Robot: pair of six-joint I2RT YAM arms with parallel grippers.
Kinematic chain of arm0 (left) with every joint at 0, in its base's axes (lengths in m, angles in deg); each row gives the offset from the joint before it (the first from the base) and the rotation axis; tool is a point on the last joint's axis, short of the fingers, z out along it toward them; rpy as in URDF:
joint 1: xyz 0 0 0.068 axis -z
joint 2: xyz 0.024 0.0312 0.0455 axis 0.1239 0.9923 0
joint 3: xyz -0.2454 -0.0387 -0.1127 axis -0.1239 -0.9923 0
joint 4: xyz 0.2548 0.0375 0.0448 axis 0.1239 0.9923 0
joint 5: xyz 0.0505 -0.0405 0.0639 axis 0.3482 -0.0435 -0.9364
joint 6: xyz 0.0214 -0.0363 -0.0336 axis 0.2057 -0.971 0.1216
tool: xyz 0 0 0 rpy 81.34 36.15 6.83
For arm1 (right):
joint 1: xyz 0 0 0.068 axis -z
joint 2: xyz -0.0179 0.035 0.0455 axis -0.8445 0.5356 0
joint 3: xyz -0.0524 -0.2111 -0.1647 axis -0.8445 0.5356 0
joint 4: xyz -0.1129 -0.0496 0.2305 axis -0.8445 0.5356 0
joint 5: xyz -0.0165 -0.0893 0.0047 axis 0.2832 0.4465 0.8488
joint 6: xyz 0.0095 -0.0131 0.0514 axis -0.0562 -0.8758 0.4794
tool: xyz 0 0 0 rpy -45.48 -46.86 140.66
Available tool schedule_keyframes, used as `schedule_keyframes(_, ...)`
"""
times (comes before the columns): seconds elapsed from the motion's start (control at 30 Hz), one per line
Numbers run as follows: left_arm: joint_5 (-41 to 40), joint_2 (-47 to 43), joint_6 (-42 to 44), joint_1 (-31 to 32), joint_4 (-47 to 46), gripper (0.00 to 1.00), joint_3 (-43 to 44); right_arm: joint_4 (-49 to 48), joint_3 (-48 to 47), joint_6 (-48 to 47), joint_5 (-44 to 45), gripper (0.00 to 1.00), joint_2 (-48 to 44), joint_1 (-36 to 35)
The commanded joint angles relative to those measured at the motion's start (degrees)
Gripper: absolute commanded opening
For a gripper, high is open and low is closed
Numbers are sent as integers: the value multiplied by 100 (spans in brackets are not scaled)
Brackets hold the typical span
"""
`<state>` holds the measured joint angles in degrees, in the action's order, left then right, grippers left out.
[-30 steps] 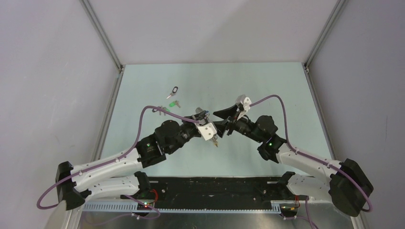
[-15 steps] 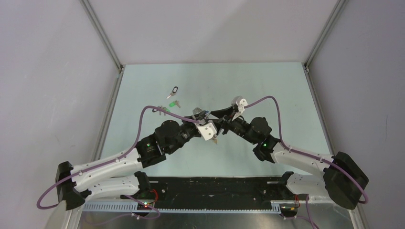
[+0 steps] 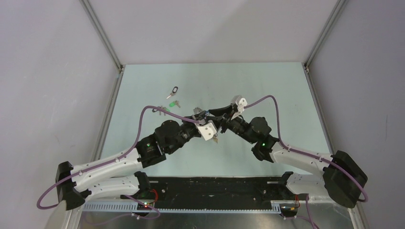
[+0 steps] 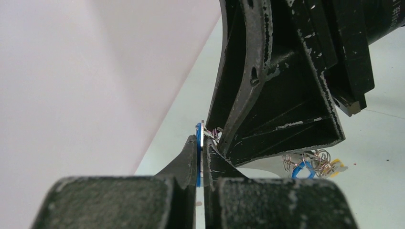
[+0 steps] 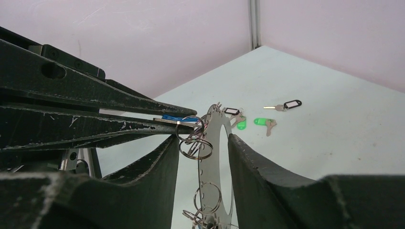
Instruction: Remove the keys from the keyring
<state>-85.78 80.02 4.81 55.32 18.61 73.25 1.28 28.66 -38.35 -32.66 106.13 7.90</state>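
Note:
The keyring (image 5: 220, 157) is a flat silvery loop with small holes, hanging upright and fringed with small split rings. My left gripper (image 4: 200, 141) is shut on a blue key tag (image 4: 197, 152) at the top of the loop; in the right wrist view its fingers (image 5: 119, 121) reach in from the left. My right gripper (image 5: 203, 139) is open, one finger on each side of the keyring, not closed on it. In the top view both grippers meet mid-table, left (image 3: 201, 114) and right (image 3: 217, 116). More rings with blue and yellow tags (image 4: 310, 164) dangle below.
Loose keys lie on the table at the back left: one with a black tag (image 3: 175, 90) (image 5: 289, 104), one with a green tag (image 3: 172, 103) (image 5: 261, 121), and a green and black pair (image 3: 162, 110) (image 5: 235, 116). Grey walls enclose the table.
My right arm has moved left and slightly forward, bringing its open fingers in around the keyring held by the left gripper. The left arm has stayed still.

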Motion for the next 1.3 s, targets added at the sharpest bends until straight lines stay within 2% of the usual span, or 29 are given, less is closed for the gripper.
schedule_keyframes(0.0,71,-36,-98,6,-313,0,315,-394,-293,-185,166,43,63,-78)
schedule_keyframes(0.2,76,-29,-95,6,-301,0,320,-337,-289,-766,166,27,48,-238)
schedule_keyframes(0.53,72,-75,-89,6,-285,0,316,112,-222,-2118,-42,27,-126,-420)
schedule_keyframes(0.73,68,-84,-83,7,-274,0,319,112,72,-3981,-445,19,-279,-570)
schedule_keyframes(0.8,59,-82,-88,6,-280,0,323,346,126,-4690,-749,16,-343,-618)
schedule_keyframes(0.9,59,-83,-87,6,-276,0,324,669,205,-5508,-750,15,-422,-770)
schedule_keyframes(1.03,35,-84,-83,6,-278,0,322,582,372,-5981,-550,22,-549,-896)
schedule_keyframes(1.07,33,-85,-77,6,-275,0,319,600,378,-5971,-490,30,-601,-894)
schedule_keyframes(1.13,31,-87,-82,6,-279,0,325,595,383,-5706,-320,42,-661,-892)
schedule_keyframes(1.27,14,-92,-77,6,-279,0,317,542,375,-4499,-255,54,-851,-782)
